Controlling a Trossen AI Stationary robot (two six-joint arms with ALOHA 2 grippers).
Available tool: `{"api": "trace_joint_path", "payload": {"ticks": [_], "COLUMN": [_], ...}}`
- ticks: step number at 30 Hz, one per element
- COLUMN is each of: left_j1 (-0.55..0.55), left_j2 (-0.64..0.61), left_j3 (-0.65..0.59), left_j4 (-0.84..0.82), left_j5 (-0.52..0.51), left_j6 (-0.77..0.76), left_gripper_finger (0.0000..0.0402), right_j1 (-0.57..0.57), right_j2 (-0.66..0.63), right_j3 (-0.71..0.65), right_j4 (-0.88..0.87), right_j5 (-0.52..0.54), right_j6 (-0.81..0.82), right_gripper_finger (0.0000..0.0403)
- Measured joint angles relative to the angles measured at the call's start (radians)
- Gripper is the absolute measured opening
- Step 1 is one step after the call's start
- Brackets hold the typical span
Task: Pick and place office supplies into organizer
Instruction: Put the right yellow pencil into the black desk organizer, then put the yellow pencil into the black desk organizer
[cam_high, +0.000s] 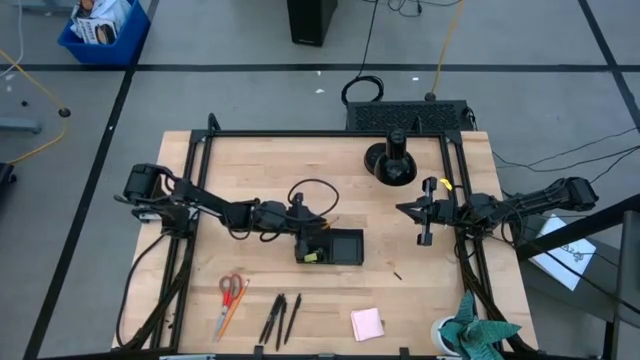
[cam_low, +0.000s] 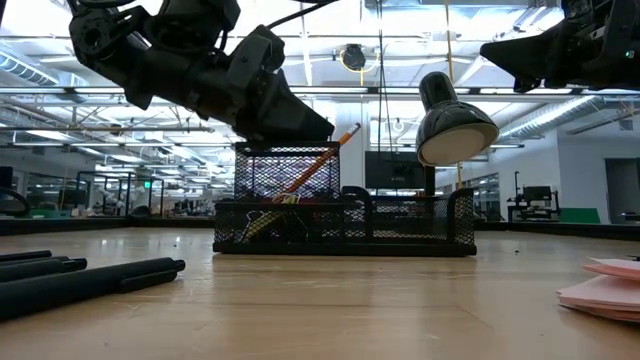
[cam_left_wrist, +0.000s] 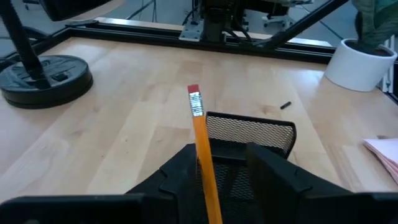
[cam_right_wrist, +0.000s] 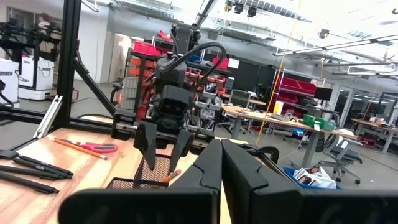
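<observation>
The black mesh organizer (cam_high: 345, 247) stands mid-table. My left gripper (cam_left_wrist: 224, 152) hangs open just above its taller compartment (cam_low: 290, 170). An orange pencil (cam_left_wrist: 202, 143) leans in that compartment, its eraser end (cam_left_wrist: 194, 93) up, and rises between the open fingers. Something yellow (cam_high: 312, 257) lies inside the organizer. Near the table's near edge lie the red-handled scissors (cam_high: 230, 290) with another orange pencil beside them, the dark pens (cam_high: 280, 318) and the pink sticky-note pad (cam_high: 367, 323). My right gripper (cam_high: 402, 208) hovers shut, off to the organizer's right. My left gripper's fingers (cam_left_wrist: 180, 171) stand on either side of the pencil's shaft (cam_left_wrist: 208, 180), coming from above at a slant. The shaft runs close along one finger. I cannot tell whether it touches that finger. The pencil's lower end is down in the organizer.
A round black stand with a post (cam_high: 392, 160) sits behind the organizer toward the far edge. A small dark clip (cam_high: 398, 275) lies on the bare wood right of the organizer. A white pot with teal leaves (cam_high: 470, 332) stands at the near right corner.
</observation>
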Motion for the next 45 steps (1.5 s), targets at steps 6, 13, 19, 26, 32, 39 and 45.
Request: {"api": "trace_joint_path", "payload": {"ticks": [6,13,19,26,32,39,45], "left_j1": [-0.046,-0.253,-0.453,-0.578,-0.595,-0.593,-0.6], "left_j2": [-0.126,-0.169,-0.122,0.058,0.163,0.17,0.166], "left_j3": [0.148,0.467,0.491,0.47,0.47,0.47,0.47], "left_j4": [-0.428,-1.369,-1.616,-1.606,-1.615,-1.653,-1.681], "left_j5": [-0.128,-0.368,-0.255,-0.132,-0.044,0.004,0.039], "left_j6": [-0.02,-0.534,-1.089,-1.29,-1.384,-1.468,-1.498], "left_gripper_finger": [0.0145,0.0145,0.0145,0.0145,0.0145,0.0145,0.0145], "right_j1": [0.0,0.0,0.0,0.0,0.0,0.0,0.0], "right_j2": [0.0,0.0,0.0,-0.001,0.0,0.0,0.0], "right_j3": [0.0,0.0,0.0,0.0,0.0,0.0,0.0], "right_j4": [0.0,-0.016,-0.014,0.026,0.024,0.024,0.024], "right_j5": [0.0,-0.003,-0.003,-0.004,-0.004,-0.004,-0.004], "right_j6": [0.0,0.0,0.0,0.038,0.053,0.052,0.052], "right_gripper_finger": [0.0,0.0,0.0,0.0,0.0,0.0,0.0]}}
